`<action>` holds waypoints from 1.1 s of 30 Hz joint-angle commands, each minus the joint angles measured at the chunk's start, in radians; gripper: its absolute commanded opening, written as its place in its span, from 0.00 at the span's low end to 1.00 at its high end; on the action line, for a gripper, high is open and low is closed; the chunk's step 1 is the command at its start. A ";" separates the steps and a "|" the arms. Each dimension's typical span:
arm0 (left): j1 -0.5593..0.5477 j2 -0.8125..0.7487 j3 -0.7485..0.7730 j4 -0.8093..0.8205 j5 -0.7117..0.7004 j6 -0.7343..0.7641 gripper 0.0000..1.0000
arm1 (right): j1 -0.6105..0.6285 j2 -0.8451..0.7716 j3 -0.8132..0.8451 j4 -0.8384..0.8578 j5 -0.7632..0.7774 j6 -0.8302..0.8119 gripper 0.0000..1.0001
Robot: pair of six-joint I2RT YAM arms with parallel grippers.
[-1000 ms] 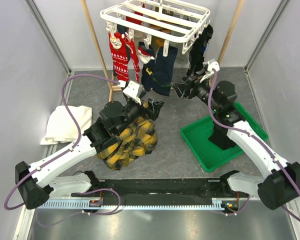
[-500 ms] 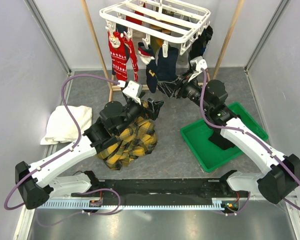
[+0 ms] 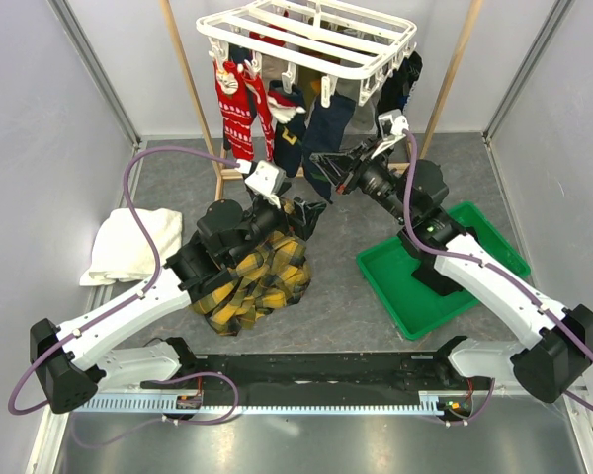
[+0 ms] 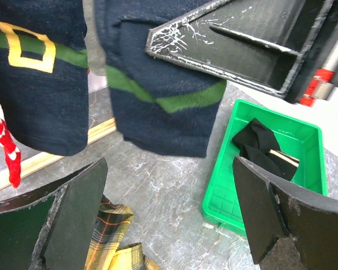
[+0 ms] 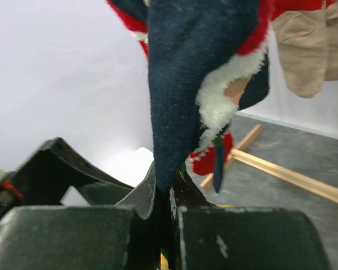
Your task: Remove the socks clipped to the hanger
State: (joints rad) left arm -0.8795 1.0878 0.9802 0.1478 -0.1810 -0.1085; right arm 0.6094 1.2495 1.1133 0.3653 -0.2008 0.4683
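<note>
The white hanger (image 3: 306, 39) hangs at the back with socks clipped under it: red patterned ones (image 3: 235, 109), navy ones (image 3: 326, 133) and a black one (image 3: 400, 84). My right gripper (image 3: 328, 163) reaches up to the navy pair and is shut on the lower end of a navy sock (image 5: 186, 73), pinched flat between its fingers (image 5: 164, 208). Tan socks (image 5: 310, 50) hang behind it. My left gripper (image 4: 168, 169) is open and holds nothing. It hovers well above the floor, level with the lower ends of the navy socks with a green band (image 4: 158, 118).
A yellow-black plaid cloth (image 3: 252, 272) lies under the left arm, and a white towel (image 3: 128, 247) lies at the left wall. A green tray (image 3: 385, 286) on the right holds a black sock (image 4: 259, 143). Wooden poles (image 3: 193, 89) flank the hanger.
My right gripper has moved left and up to the navy socks and closed on one. The hanger has swayed slightly. The left arm has not moved.
</note>
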 commanded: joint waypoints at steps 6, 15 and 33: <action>-0.004 0.000 0.028 0.019 -0.034 0.073 0.99 | 0.098 -0.038 0.063 -0.020 0.165 0.168 0.00; -0.004 0.010 0.011 0.041 -0.032 0.105 0.97 | 0.188 0.008 0.105 -0.074 0.281 0.219 0.00; -0.004 0.014 0.044 0.013 0.317 0.152 0.02 | 0.225 -0.048 0.230 -0.216 0.512 0.009 0.87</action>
State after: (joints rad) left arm -0.8795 1.1229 0.9813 0.1509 -0.0189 0.0353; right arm 0.8303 1.2423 1.2259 0.1936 0.1982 0.5720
